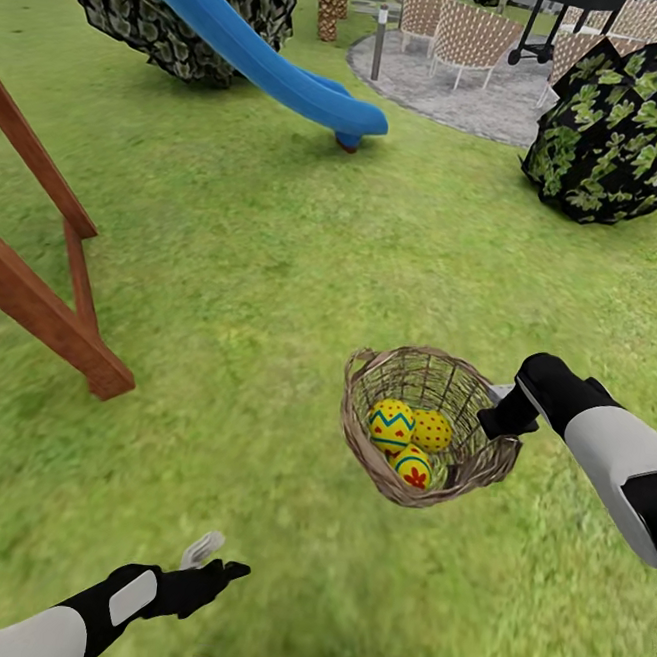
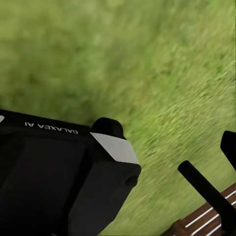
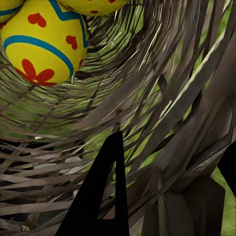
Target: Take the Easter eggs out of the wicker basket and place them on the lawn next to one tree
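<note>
Green grass under everything; I've got the lawn (image 1: 274, 263) running from my base out to the far trees. Nearest me, L gripper (image 1: 214, 559) hangs low over bare grass, fingers spread w/ nothing between them; L wrist cam shows one dark finger (image 2: 206, 191) over turf and a bit of brown slatted wood at the edge. A little further, R side: wicker basket (image 1: 476, 468) tilted toward me, R gripper (image 1: 500, 405) on its right rim. R wrist cam has one finger (image 3: 101, 196) inside the weave and the other outside, so they're pinching the basket wall. Three Easter eggs (image 1: 408, 437) sit bunched in the basket bottom, touching each other; one w/ blue band and red hearts is close in the R wrist cam (image 3: 44, 46). Left of that, brown wooden frame beams (image 1: 49, 312) angle into the grass. Beyond: blue slide (image 1: 264, 56), dark leafy tree foliage (image 1: 628, 136) far right, then grey gravel circle (image 1: 471, 101) w/ woven chairs (image 1: 472, 36).
</note>
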{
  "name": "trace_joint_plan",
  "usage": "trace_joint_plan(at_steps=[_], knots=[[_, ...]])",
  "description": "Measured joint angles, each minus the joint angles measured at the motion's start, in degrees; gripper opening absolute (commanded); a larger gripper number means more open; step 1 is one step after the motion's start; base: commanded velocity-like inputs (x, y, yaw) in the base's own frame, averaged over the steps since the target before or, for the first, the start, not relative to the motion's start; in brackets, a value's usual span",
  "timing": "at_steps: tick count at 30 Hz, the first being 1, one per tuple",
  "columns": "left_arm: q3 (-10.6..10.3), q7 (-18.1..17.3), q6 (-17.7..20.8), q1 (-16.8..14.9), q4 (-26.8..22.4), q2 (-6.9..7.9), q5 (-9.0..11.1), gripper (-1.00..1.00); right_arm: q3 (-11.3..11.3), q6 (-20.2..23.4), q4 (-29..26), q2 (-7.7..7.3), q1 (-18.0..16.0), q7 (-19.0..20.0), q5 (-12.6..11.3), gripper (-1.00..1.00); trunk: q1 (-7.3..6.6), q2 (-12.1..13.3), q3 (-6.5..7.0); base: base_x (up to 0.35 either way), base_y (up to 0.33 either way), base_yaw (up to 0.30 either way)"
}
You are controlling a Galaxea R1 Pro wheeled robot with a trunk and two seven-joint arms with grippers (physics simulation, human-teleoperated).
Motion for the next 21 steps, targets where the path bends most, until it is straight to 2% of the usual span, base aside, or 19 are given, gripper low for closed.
trace_joint_plan(at_steps=[21], knots=[[0.00,0.00,0.00,0.00,0.00,0.00,-0.01,1.00,-0.01,-0.03,0.01,0.03,-0.01,-0.06,0.14,-1.00,0.00,0.00,0.00,-0.332,0.012,0.006]])
